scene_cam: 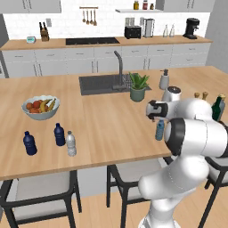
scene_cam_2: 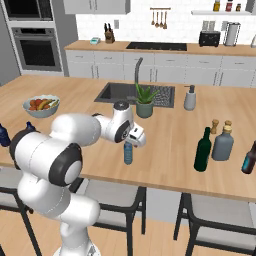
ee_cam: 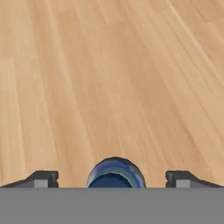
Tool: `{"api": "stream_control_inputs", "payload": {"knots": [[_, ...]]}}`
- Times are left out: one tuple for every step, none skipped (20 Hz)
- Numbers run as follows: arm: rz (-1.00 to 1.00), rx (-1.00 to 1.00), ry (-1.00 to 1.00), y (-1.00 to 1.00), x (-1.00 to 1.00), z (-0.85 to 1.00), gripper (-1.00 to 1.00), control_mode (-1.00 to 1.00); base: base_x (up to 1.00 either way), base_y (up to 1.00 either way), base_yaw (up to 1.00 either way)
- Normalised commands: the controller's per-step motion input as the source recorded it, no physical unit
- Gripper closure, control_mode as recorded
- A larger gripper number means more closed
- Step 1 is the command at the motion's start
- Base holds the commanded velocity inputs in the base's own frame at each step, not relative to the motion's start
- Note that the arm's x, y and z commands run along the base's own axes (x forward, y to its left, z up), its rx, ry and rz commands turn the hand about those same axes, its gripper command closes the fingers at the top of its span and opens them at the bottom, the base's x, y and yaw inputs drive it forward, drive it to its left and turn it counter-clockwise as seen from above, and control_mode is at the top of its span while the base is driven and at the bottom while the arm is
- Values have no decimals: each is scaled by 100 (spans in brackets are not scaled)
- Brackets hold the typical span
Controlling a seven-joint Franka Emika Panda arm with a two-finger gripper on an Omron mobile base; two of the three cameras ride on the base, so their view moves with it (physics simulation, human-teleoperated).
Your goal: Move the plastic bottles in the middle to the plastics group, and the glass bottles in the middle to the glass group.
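Claw (ee_cam: pixel 112 179) poised straight above the teal bottle (scene_cam_2: pixel 128 152), at lower centre of the hand view: cap seen from the top, one fingertip (ee_cam: pixel 42 178) wide to its left, the other wide to its right, neither touching. Spread well open, then, and holding nothing. Centred this way most likely so that a straight descent puts a finger on each side of the bottle.

In the right base view, teal bottle upright on the surface (scene_cam_2: pixel 170 135) at centre frame, directly under the wrist, near the front edge. In the left base view, same bottle at right of centre, partly behind the arm.

Plastics group at lower left of the left base view: two navy bottles (scene_cam: pixel 30 143) near each other, with the clear bottle (scene_cam: pixel 71 144) just beside the farther one. Clear one apparently sorted already, so teal bound for the same cluster, well apart from here.

Green bottle (scene_cam_2: pixel 202 149) at right in the right base view, just beside the grey-blue bottle (scene_cam_2: pixel 223 143), so glass seemingly done too.

Next, by judgement: lower, close on the body below the cap, lift. Risk: tipping so light a bottle if off centre.

Fruit bowl (scene_cam: pixel 40 107) behind the navy pair, clear of the route.
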Motion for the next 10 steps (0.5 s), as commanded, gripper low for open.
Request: {"api": "stream_control_inputs", "payload": {"knots": [[0, 0, 0, 5, 9, -11, 100, -100, 0, 0, 0], [0, 0, 0, 0, 9, -10, 100, -100, 0, 0, 0], [0, 0, 0, 0, 8, -12, 100, -100, 0, 0, 0], [0, 0, 0, 0, 0, -11, 100, -100, 0, 0, 0], [0, 0, 0, 0, 0, -10, 100, -100, 0, 0, 0], [0, 0, 0, 0, 0, -9, 100, -100, 0, 0, 0], [1, 0, 0, 0, -4, -7, 100, -100, 0, 0, 0], [2, 3, 0, 0, -9, -3, 100, -100, 0, 0, 0], [5, 8, 0, 0, -17, 0, 100, -100, 0, 0, 0], [10, 15, 0, 0, -43, 2, 100, -100, 0, 0, 0]]}}
